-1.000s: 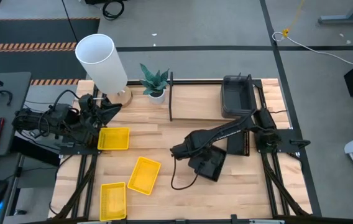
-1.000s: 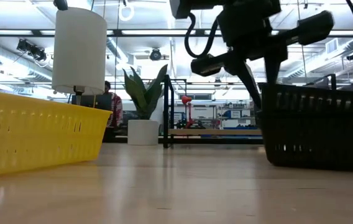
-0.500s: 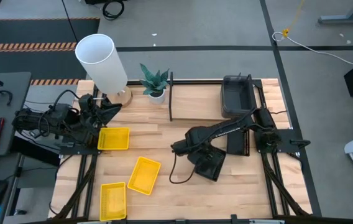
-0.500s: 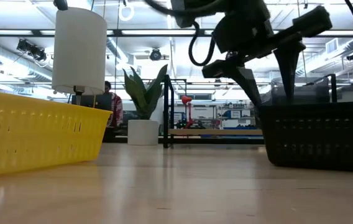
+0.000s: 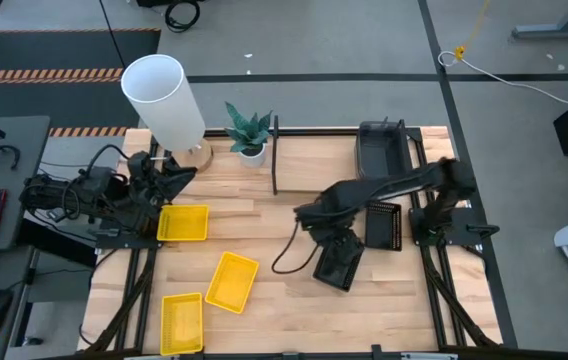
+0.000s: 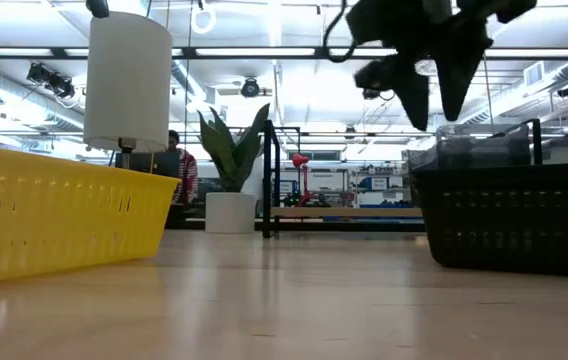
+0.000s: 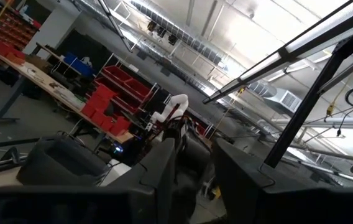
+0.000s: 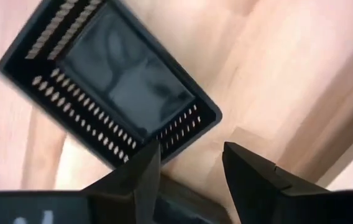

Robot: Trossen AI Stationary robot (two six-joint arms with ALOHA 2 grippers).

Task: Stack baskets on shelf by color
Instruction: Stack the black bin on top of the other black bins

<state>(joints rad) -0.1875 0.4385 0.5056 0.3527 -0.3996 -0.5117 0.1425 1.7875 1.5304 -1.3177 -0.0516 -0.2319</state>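
Basket (image 5: 339,262), black, lies just below our spread right end effector (image 5: 326,232), long axis slanting across the worktop (image 5: 274,290); left end effector's (image 7: 192,165) state unclear.

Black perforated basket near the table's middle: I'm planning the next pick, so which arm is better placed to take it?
Right. Its pincer hangs open just above the black perforated basket; the left pincer sits folded at the table's far left edge.

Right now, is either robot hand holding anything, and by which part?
Nothing is held. The right gripper hangs open above a black basket; the left gripper is empty too.
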